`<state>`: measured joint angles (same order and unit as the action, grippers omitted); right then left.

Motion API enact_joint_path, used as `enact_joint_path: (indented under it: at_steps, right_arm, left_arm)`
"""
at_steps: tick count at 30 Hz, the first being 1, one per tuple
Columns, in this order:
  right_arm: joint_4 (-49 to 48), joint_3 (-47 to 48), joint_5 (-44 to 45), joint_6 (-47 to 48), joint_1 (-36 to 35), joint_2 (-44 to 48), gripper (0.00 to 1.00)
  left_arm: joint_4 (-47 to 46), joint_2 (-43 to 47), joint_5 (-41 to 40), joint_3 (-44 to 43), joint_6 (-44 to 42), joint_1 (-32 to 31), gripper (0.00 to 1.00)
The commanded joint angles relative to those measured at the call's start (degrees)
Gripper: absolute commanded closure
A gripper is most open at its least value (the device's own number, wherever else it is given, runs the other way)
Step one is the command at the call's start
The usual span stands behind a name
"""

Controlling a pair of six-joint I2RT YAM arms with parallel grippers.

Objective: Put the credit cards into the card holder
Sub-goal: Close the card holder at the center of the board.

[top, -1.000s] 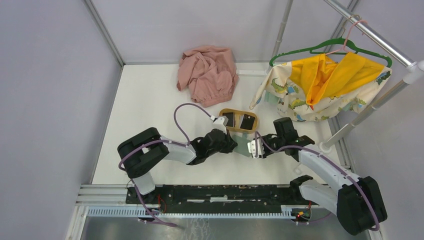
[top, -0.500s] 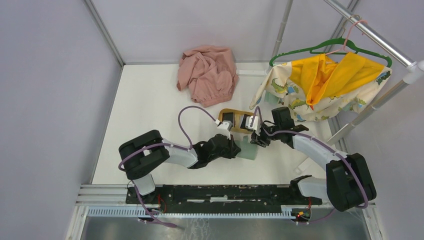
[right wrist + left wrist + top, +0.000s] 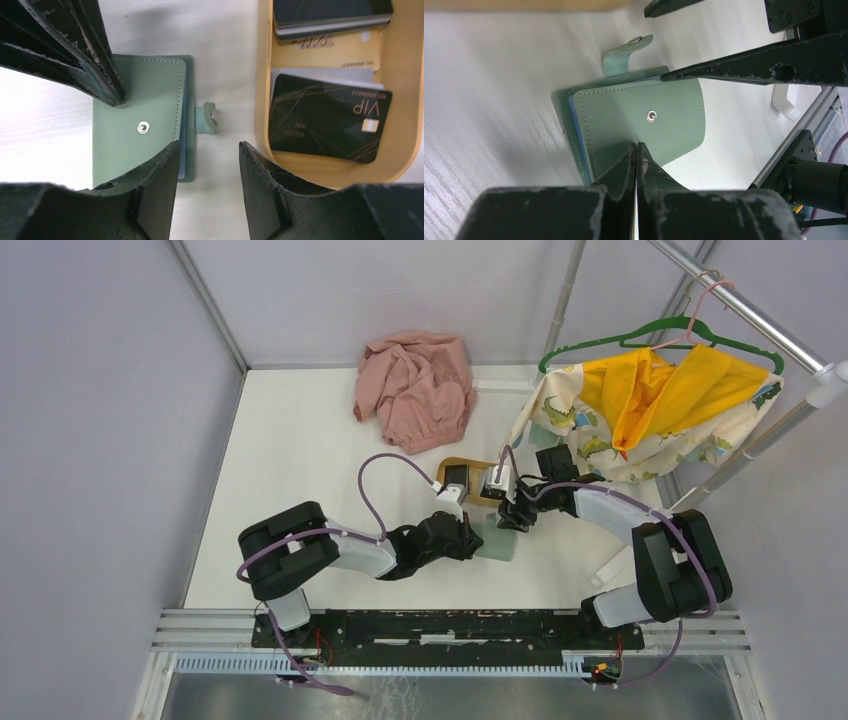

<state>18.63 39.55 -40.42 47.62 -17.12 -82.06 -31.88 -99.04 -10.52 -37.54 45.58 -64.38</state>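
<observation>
The card holder (image 3: 674, 115) lies closed on the white tabletop (image 3: 290, 460), just in front of the wooden tray (image 3: 262, 75) and apart from it. It is green, with a blue lining showing along one edge. Its strap (image 3: 207, 120) sticks out unfastened toward the tray, and a metal stud (image 3: 143, 127) sits in the middle of the cover.

The left hand (image 3: 636, 147) has its fingers drawn together, with only a thin slit between them. Their tips rest on the cover near its edge; I cannot tell whether they pinch the cover or only press on it.

The right hand (image 3: 207, 145) hangs above the strip of tabletop between card holder and tray. Its fingers are spread moderately apart and grip nothing, and the strap lies just past the tips. From above, the two hands are close together over the card holder.

The cards are in the tray. A black card (image 3: 327, 117) printed "VIP" lies on top at the near end, a gold-tan card (image 3: 340, 50) lies beyond it, and a dark stack (image 3: 330, 12) sits at the far end.

Farther back on the tabletop lies a crumpled pink cloth (image 3: 415, 385). On the right, a yellow and printed garment (image 3: 650, 400) hangs on a green hanger (image 3: 690, 330).
</observation>
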Motion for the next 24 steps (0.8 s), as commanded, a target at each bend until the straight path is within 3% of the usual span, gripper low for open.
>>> enact_joint_path:
  at_steps: [1, 9, 16, 24]
  right_arm:
    - [-0.14, 2.77, -4.38, 6.17, 0.15, -1.72, 0.47]
    - [2.99, 4.31, -11.42, 15.48, 0.09, -3.64, 0.55]
    - [2.38, 4.57, -11.02, 14.74, 0.09, -3.42, 0.67]
    - [2.46, 4.79, -9.94, 14.13, 0.08, -2.86, 0.73]
  left_arm:
    - [6.54, -0.51, 0.00, 1.38, -1.37, -1.24, 0.98]
    - [7.09, -0.13, -0.43, 1.24, -1.90, -1.21, 0.98]
    - [7.20, -0.45, -0.33, 1.03, -1.99, -1.27, 0.98]
    - [7.23, -0.36, -0.29, 1.14, -1.99, -1.21, 0.98]
